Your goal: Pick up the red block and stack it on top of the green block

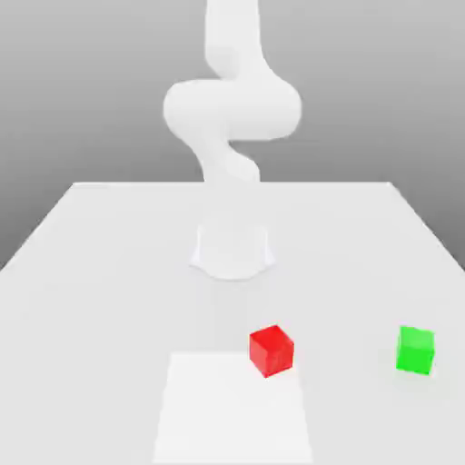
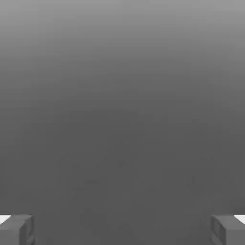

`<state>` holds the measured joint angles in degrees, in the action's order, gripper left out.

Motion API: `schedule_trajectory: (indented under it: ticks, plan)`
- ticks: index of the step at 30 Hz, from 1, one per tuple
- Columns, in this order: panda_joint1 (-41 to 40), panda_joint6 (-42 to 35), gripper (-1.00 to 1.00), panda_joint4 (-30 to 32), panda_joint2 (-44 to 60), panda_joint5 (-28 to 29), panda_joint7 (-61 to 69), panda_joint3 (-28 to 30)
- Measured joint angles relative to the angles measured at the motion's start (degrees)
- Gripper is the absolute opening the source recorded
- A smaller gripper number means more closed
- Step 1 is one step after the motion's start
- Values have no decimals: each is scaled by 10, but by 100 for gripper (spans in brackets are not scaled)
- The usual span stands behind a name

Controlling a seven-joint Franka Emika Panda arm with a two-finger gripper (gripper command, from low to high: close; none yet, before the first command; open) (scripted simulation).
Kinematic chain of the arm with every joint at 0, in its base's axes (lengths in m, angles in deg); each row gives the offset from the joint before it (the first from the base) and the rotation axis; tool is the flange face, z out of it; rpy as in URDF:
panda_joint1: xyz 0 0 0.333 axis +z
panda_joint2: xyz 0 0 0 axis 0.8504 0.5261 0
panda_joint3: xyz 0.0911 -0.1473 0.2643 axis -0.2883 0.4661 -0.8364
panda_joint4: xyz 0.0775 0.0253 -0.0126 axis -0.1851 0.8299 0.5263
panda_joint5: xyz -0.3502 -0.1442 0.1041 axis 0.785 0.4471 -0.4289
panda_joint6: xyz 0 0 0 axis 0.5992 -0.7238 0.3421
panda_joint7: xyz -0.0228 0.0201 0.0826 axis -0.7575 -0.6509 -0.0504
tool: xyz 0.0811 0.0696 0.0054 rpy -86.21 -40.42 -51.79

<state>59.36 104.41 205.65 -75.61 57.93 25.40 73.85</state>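
Note:
The red block [image 1: 272, 351] sits on the white table [image 1: 100, 272] near the front, slightly to the exterior view's right of centre. The green block [image 1: 415, 350] rests on the table further to the exterior view's right, about the same distance from the front and well apart from the red one. In the hand view my gripper [image 2: 122, 230] is open, its two grey fingertips [image 2: 17, 230] standing far apart with nothing between them and plain grey background beyond. Neither block is touched.
The white arm [image 1: 232, 109] rises in a curve from its round base [image 1: 232, 251] at the table's middle, behind the blocks. A paler rectangular patch [image 1: 232, 413] lies in the foreground, just beside the red block.

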Motion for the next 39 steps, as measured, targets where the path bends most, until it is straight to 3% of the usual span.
schedule_trajectory:
  ticks: [16,23,24,31,39]
  plan:
    - [84,234,0,297,296,0,143,3]
    - [93,396,0,312,498,1,163,-2]
    - [93,412,-100,309,517,1,163,-1]
    - [92,415,-100,309,521,4,161,-2]
    - [92,286,-100,328,373,-1,162,-6]
